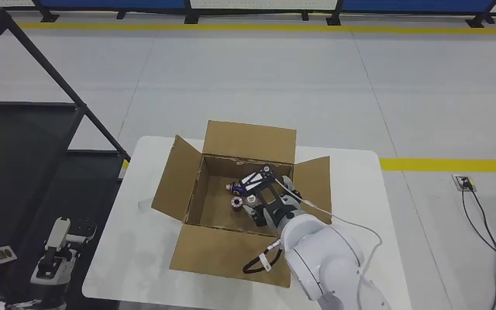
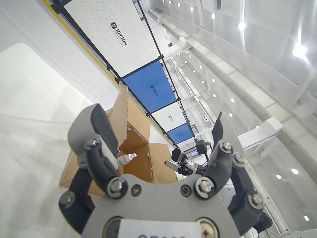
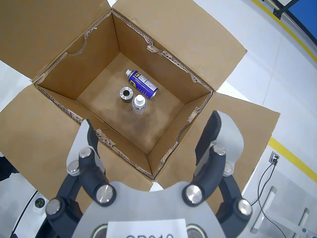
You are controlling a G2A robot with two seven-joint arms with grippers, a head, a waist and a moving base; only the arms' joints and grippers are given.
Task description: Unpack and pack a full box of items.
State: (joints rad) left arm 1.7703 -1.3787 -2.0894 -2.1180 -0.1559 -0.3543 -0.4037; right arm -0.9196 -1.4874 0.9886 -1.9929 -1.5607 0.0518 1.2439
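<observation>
An open cardboard box (image 1: 248, 141) stands on the white table (image 1: 139, 256) with all its flaps folded out. On its floor (image 3: 104, 92) lie a blue spray can (image 3: 142, 83) on its side, a short metal cylinder (image 3: 126, 94) and an upright clear bottle with a white cap (image 3: 139, 104), close together. My right gripper (image 3: 151, 118) hangs open and empty above the box's near right corner, well clear of the items; it is also in the top view (image 1: 271, 194). My left gripper (image 2: 158, 115) is open and empty, off to the side of the box (image 2: 138, 137), pointing upward.
In the left wrist view a small spray bottle (image 2: 126, 159) shows against the box; I cannot tell whether it is inside it. The table around the box is bare. A dark frame (image 1: 70, 116) stands to the left, and a yellow floor line (image 1: 434, 164) runs past on the right.
</observation>
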